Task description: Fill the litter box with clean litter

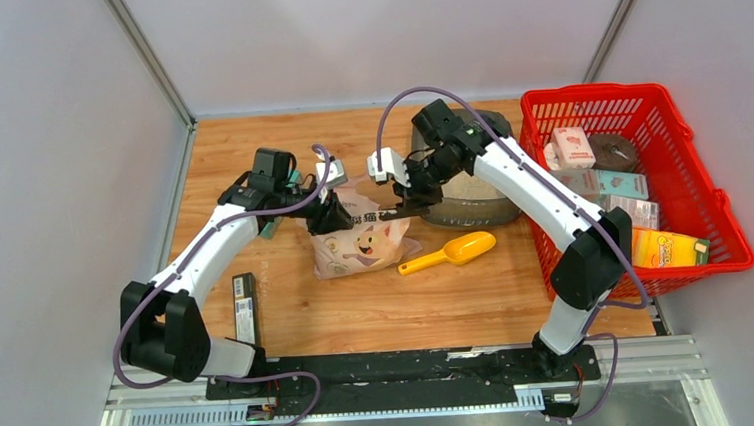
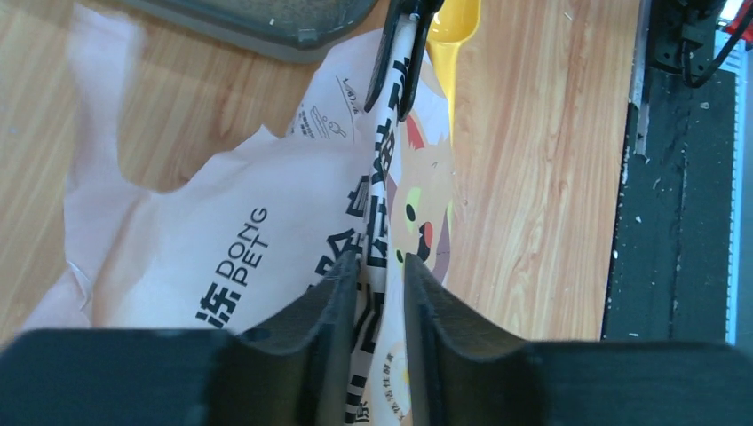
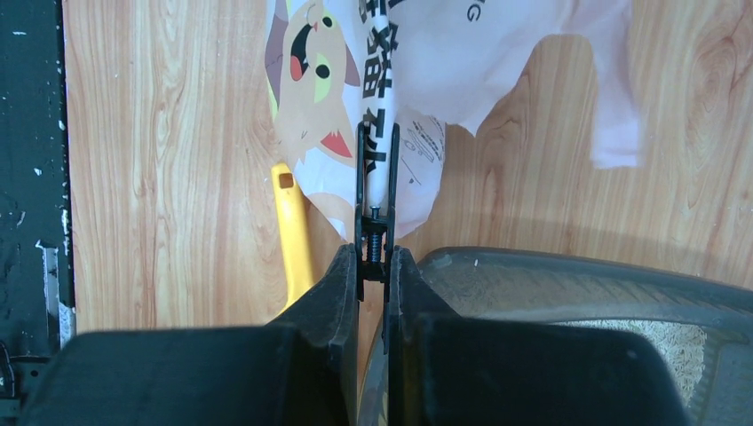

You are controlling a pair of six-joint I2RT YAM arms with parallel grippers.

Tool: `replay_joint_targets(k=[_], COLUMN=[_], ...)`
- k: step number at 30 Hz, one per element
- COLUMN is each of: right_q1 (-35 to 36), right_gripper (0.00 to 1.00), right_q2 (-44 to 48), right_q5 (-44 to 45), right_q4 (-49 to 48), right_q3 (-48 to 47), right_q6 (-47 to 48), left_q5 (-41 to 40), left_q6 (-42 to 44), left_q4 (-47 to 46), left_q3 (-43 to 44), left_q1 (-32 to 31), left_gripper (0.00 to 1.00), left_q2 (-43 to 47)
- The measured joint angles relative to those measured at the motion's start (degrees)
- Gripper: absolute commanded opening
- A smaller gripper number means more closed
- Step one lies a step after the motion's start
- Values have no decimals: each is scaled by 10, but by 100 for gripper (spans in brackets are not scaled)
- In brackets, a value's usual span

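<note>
The pink-white litter bag (image 1: 360,240) with a cartoon cat lies mid-table, its top folded into a ridge. My left gripper (image 1: 326,217) is closing on that ridge, which only partly fills the gap between its fingers (image 2: 342,302). My right gripper (image 1: 400,209) is shut on a black spring clip (image 3: 374,232) that is held open around the same ridge (image 3: 376,133); the clip also shows in the left wrist view (image 2: 398,53). The dark grey litter box (image 1: 473,206) sits just right of the bag, partly under my right arm. Pale beige litter (image 3: 661,346) covers part of its floor.
A yellow scoop (image 1: 451,253) lies in front of the litter box, beside the bag. A red mesh basket (image 1: 698,201) with several packages stands at the right edge. A flat black bar (image 1: 244,307) lies on the table near my left arm's base.
</note>
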State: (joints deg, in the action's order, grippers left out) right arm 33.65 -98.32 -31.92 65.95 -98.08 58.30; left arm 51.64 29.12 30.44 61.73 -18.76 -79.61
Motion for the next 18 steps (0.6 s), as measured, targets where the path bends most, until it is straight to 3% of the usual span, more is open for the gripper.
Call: replay_joint_targets(k=[4,9,18], right_q1=[9,16,48], right_gripper=[0,0,0], right_q2=[-7,-19,-42], right_q5=[2,5,14], right_q4=[0,-3,-3], right_q3=[-9,-23,-56], right_q6=[-9,-21,-24], left_q5=[9,13,16], left_q6=[11,6,-14], left_q4=[4,-5,-24], left_q3=[-9,-9,-9], left_q1=[0,2,1], left_gripper=[11,8,38], left_q2=[-1,-1,-1])
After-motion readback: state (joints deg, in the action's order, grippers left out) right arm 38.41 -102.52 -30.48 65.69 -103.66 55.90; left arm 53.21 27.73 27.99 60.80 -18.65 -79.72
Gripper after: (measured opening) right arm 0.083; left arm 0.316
